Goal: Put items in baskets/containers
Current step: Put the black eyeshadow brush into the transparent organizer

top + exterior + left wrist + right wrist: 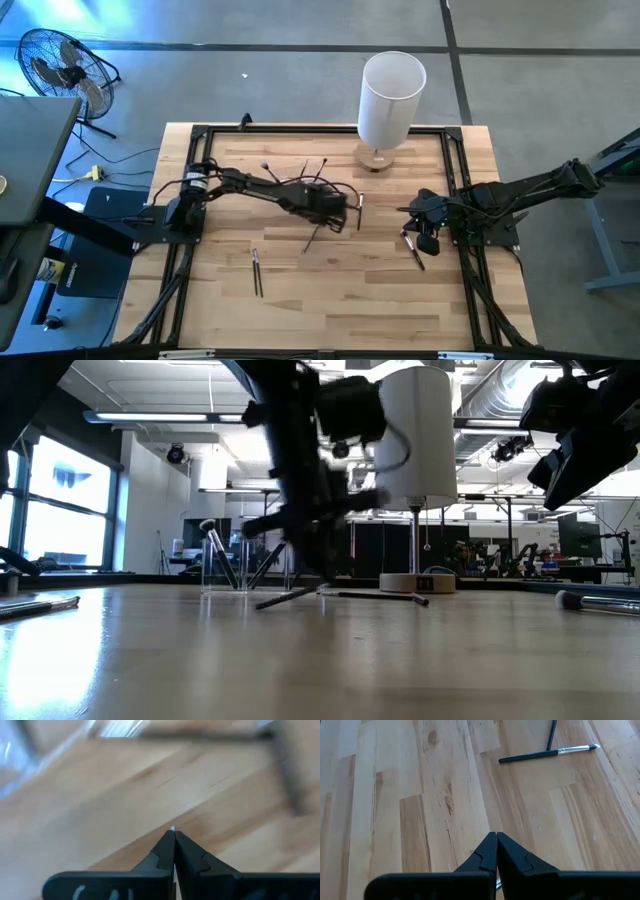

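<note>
One tall white cylinder (391,98) on a round wooden base stands at the far edge of the wooden desk (330,300); take it as the landmark. Two dark arms work the desk.

The left hand (345,207) reaches in to a spot nearer the camera side than the cylinder and a little to its left. Its two fingers (162,851) are pressed tip to tip in the left wrist view, so it is closed, with a small pale speck at the very tip; whether a brush is pinched there cannot be told. Several thin dark brushes (312,178) fan out around this hand in a loose cluster, too tangled to count. In the low view a clear holder (240,565) stands left of the cylinder with a few brushes leaning in it.

Two more brushes (257,271) lie side by side well to the left of the cylinder, toward the near edge.

The right hand (422,238) sits to the right of the cylinder and nearer, fingers (485,855) closed together on nothing visible. One brush (547,754) with a metal ferrule lies ahead of it, a second dark stick crossing just beyond.
</note>
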Available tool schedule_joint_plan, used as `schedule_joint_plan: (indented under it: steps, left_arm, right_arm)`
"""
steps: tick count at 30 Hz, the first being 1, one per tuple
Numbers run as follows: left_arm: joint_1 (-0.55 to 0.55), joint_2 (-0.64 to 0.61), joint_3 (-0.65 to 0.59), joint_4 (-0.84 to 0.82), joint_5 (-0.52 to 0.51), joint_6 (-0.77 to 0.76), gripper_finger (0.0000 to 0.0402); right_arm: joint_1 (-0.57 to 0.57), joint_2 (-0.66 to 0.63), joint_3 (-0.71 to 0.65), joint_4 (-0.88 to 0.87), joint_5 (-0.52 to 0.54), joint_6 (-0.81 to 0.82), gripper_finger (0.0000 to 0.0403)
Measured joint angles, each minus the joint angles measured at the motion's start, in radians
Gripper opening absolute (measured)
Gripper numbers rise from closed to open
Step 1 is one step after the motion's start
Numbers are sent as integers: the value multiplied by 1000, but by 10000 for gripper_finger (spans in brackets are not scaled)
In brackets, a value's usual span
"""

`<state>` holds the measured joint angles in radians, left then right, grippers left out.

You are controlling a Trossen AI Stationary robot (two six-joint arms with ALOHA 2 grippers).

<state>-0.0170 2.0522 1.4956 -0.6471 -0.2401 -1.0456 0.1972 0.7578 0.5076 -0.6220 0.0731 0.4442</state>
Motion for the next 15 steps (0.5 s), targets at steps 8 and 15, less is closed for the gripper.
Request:
schedule_joint_plan:
  steps: [8,15]
  left_arm:
    - [-72,-162,-98,209,-171,155,0]
    - [-75,-435,-470,698,-266,270,0]
  right_arm:
    - [0,0,0,10,3,3,0]
    - [0,2,2,47,15,23,0]
